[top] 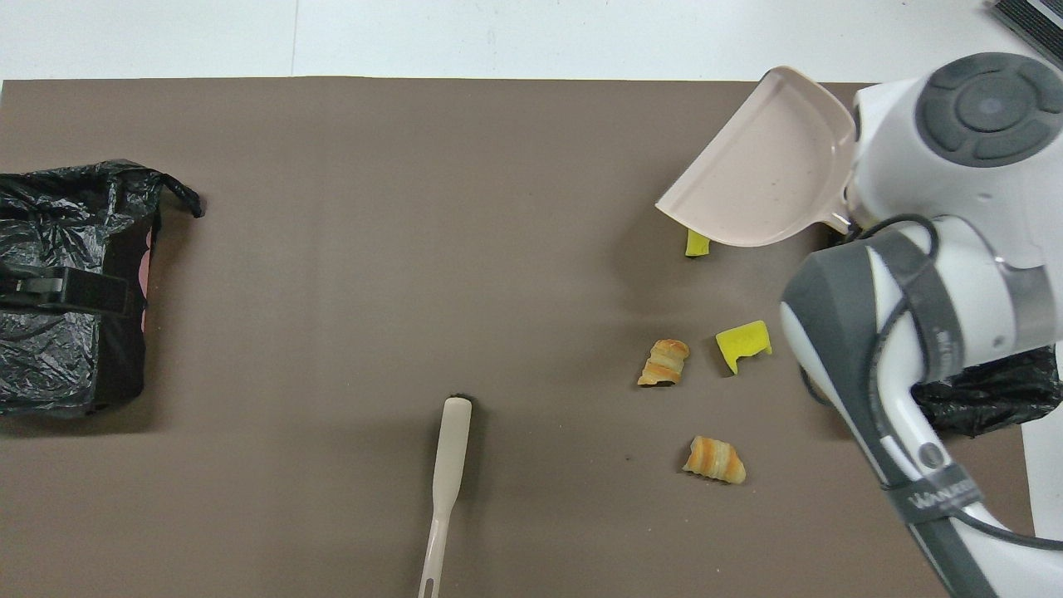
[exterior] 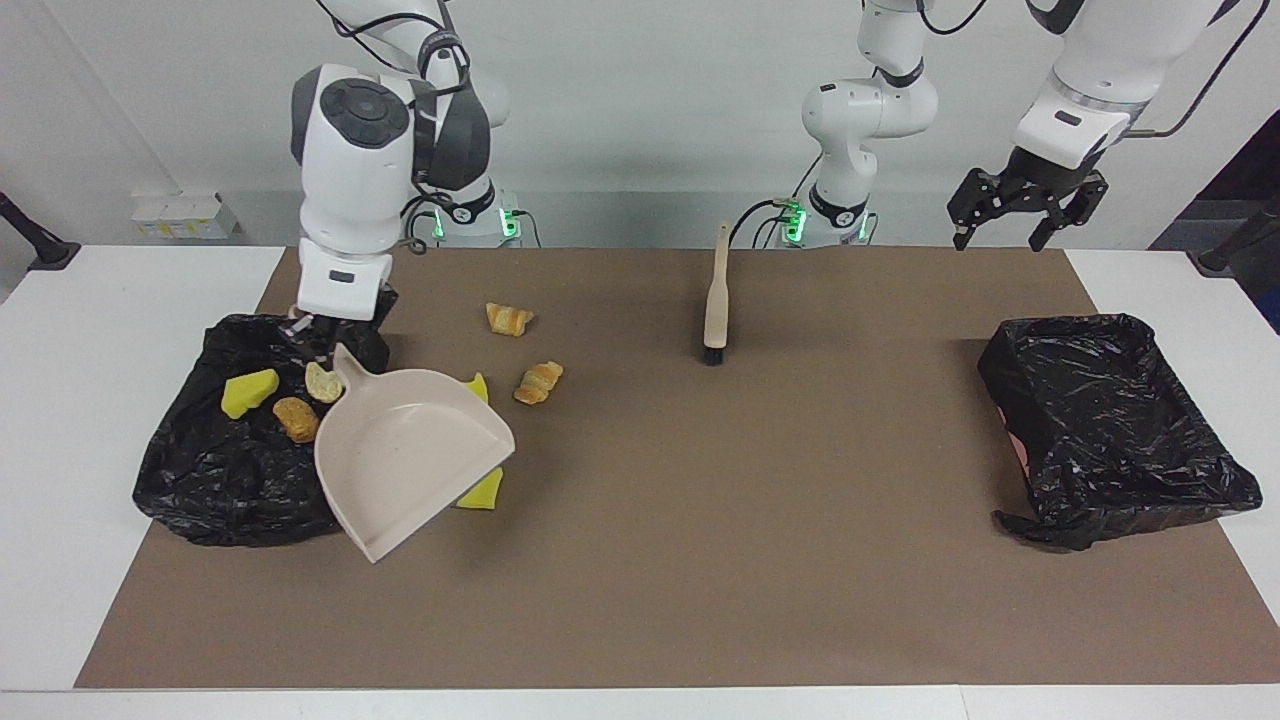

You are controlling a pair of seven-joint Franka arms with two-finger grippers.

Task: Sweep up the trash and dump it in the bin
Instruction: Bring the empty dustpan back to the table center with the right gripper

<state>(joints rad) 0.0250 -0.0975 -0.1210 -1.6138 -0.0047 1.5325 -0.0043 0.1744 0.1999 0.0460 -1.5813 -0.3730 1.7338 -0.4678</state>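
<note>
Right gripper (exterior: 322, 338): fingers clamped on the handle of the beige plastic dustpan (exterior: 410, 455), held up over the edge of the nearby black-bagged bin (exterior: 215, 470) at the right arm's end of the counter (exterior: 700, 600).
Dustpan axis: in the facing view, handle toward 11 o'clock, open lip toward 5 o'clock, pan empty.
Binned trash: a yellow foam chunk (exterior: 248, 392) and two brown bread bits (exterior: 297, 418) lie in that bin.
Loose trash: two yellow foam chunks (top: 743, 343) and two golden croissant pieces (top: 714, 461) lie on the brown mat, at roughly 3 o'clock from the bin in the facing view; the pan covers part of both yellow ones there.
Cream-handled brush (exterior: 715, 300): lies mid-counter near the robots, long axis 12 to 6 o'clock, bristles at 6.
Left gripper (exterior: 1018, 215): fingers spread, empty, waiting above the counter near the second bagged bin (exterior: 1110, 430).
Key relation: my guess is the left arm takes the brush, which lies between it and the loose trash.
</note>
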